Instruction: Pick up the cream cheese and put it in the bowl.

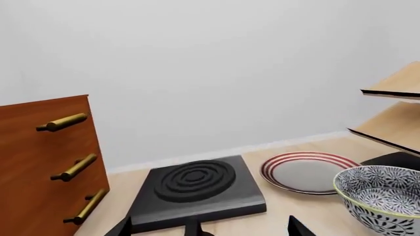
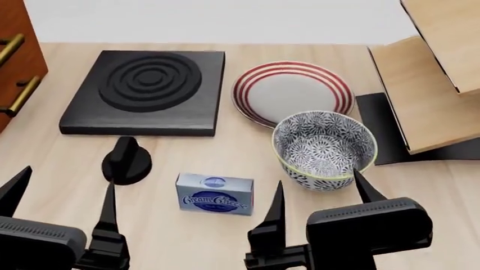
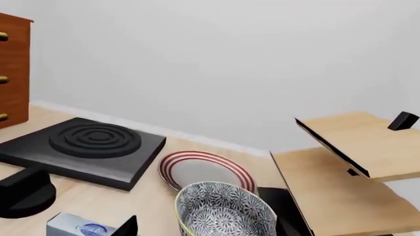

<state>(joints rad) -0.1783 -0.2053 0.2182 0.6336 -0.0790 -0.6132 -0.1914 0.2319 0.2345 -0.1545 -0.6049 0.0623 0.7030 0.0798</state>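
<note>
Nearest, two end effectors are hanging low over the surface (image 2: pixel 45 163): the left end effector (image 2: pixel 60 194) and the right end effector (image 2: pixel 318 197), both spread wide and gripping nothing, likely poised before any reach. Between them one cream cheese (image 2: pixel 214 194) box is lying flat and untouched. Just beyond it on the right, one bowl (image 2: pixel 324 149) is standing upright, apparently empty, with one black knob (image 2: pixel 126 160) sitting farther left. Farther back, one striped plate (image 2: pixel 293 93) and one burner (image 2: pixel 146 90) are resting.
</note>
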